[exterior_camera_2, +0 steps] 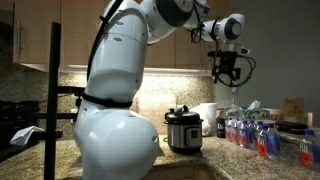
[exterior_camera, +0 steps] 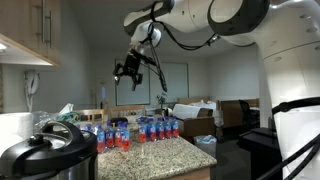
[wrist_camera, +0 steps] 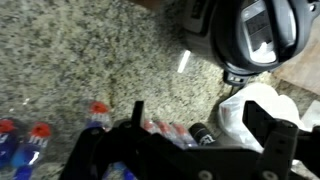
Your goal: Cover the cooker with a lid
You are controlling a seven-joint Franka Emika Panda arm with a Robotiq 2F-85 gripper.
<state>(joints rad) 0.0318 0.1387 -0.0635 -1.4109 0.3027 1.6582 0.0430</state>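
claw (wrist_camera: 197, 118) sat along the wrist view's 6 o'clock edge, jaws spread, gripping nothing. in both exterior views it hung high above the bench (exterior_camera: 155, 156), well apart from the cooker (exterior_camera_2: 183, 134). lid (exterior_camera_2: 181, 112) sat on the cooker's rim, knob up, at 1 o'clock in the wrist view. blue-capped bottles (exterior_camera: 130, 130) stood clustered on the bench, at 8 o'clock in the wrist view.

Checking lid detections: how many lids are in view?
1. The lid sits on top of the cooker on the granite counter, and shows in all three views. Another could be hidden behind the robot's body.
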